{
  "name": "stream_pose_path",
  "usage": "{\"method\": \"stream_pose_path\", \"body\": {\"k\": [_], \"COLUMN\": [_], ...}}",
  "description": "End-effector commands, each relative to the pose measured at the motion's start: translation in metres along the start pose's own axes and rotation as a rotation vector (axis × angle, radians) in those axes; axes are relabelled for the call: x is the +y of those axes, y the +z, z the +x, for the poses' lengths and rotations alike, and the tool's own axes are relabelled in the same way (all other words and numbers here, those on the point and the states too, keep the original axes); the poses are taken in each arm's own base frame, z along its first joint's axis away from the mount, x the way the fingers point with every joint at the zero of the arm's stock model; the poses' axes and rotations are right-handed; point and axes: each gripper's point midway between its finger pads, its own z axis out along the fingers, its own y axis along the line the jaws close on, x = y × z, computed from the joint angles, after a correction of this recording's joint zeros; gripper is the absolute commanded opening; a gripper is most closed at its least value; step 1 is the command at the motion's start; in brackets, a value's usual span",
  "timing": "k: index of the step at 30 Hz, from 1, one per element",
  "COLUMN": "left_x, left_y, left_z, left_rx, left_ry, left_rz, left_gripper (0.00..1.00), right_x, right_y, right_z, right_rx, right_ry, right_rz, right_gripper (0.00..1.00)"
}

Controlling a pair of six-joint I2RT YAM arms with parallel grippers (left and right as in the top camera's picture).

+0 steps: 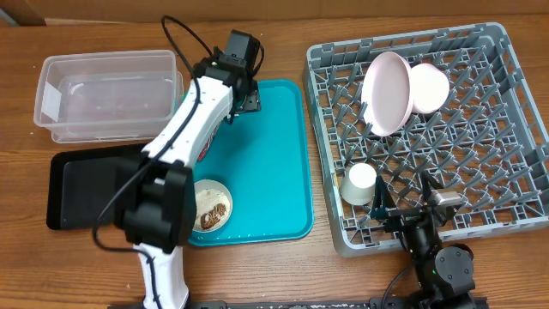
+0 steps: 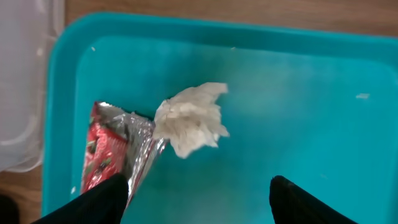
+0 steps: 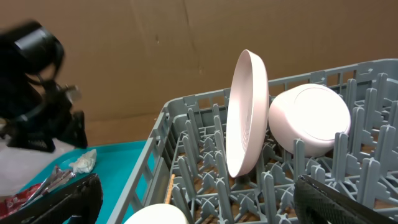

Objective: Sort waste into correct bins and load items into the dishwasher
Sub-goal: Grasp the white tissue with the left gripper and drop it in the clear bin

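**Left gripper (image 2: 199,180) spread above red wrapper (image 2: 102,155) and white tissue (image 2: 193,118) on the teal tray (image 2: 298,93)**

Seen from the left wrist, its two black fingers (image 2: 93,202) stand wide apart at the bottom edge and hold nothing. The red wrapper lies by the finger on the tub's side. Its silver end runs under that fingertip in view, and whether they touch cannot be told. The white tissue meets that silver end a little farther out, between the two fingers. Both lie in the tray's far corner, just beside the clear tub (image 1: 51,64). Nearer the arm's base sits the black tray (image 1: 86,184), partly hidden by the arm. A cream bowl (image 1: 212,206) holding rice-like food scraps with brown bits stands on the teal tray's near corner.

Across the table, the right gripper (image 3: 198,183) sits at the near edge of the grey dish rack (image 1: 532,184), its fingers wide apart and empty. The white cup (image 1: 360,183) is tilted among the pegs just to the left of it. At the rack's far side the pink plate (image 1: 384,93) stands on edge. The pink bowl (image 1: 429,87) is on its side just beside the plate.
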Motion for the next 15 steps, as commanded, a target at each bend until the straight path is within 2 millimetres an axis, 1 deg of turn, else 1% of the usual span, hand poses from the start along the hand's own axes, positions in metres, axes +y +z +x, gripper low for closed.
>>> {"method": "stream_pose_path", "body": {"k": [1,2,3,5,6,10,12,13,15], "left_x": [0.003,0.003,0.004,0.003,0.003,0.001,0.000,0.000,-0.003], "left_y": [0.032,0.039,0.047,0.051,0.051,0.049,0.045,0.042,0.033], "left_z": [0.008,0.010,0.013,0.014,0.014,0.009,0.005,0.003,-0.005], "left_rx": [0.038,0.046,0.057,0.060,0.059,0.047,0.040,0.037,0.022], "left_ry": [0.034,0.043,0.048,0.048,0.048,0.045,0.043,0.042,0.037], "left_rz": [-0.055,-0.059,-0.064,-0.064,-0.064,-0.058,-0.056,-0.053,-0.040], "left_gripper": [0.74,0.74,0.69,0.56,0.48,0.24,0.08,0.04,0.04], "right_x": [0.001,0.001,0.001,0.001,0.001,0.001,0.001,0.001,0.001], "right_y": [0.000,0.000,0.000,0.000,0.000,0.000,0.000,0.000,0.000], "right_z": [0.001,0.001,0.001,0.001,0.001,0.001,0.001,0.001,0.001], "right_rx": [-0.006,-0.006,-0.006,-0.006,-0.006,-0.006,-0.006,-0.006,-0.006], "right_ry": [0.000,0.000,0.000,0.000,0.000,0.000,0.000,0.000,0.000], "right_rz": [-0.009,-0.009,-0.009,-0.009,-0.009,-0.009,-0.009,-0.009,-0.009], "right_gripper": [1.00,1.00,1.00,1.00,1.00,1.00,1.00,1.00,1.00]}}
